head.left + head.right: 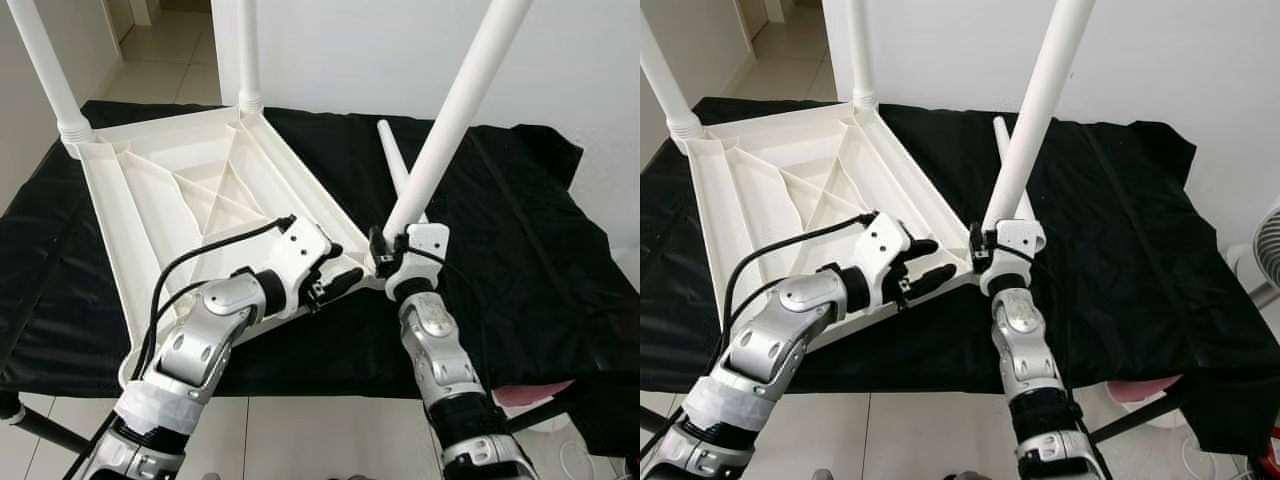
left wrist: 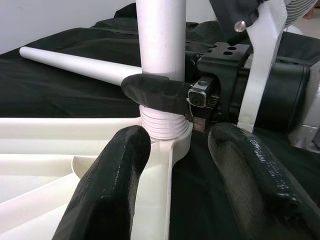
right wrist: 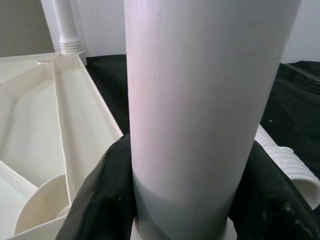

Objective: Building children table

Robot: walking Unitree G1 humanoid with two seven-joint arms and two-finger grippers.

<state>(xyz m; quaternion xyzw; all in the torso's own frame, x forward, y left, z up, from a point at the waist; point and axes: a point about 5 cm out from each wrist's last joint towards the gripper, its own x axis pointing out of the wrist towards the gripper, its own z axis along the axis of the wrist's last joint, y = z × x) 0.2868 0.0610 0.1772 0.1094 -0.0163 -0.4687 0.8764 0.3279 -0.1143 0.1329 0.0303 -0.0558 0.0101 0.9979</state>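
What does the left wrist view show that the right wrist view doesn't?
Left wrist view: the leg's ribbed threaded end at the tabletop's corner socket, the right gripper clamped around it, and the left gripper's open fingers.
Right wrist view: a far mounted leg.
Both: the held leg, spare leg, upturned tabletop.

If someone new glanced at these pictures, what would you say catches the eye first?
An upturned white tabletop lies on a black cloth, with two legs already upright at its far corners. At its near corner the right gripper is closed round a tilted white leg at its threaded end, while the left gripper, fingers open, straddles the tabletop's edge. One spare leg lies on the cloth behind.
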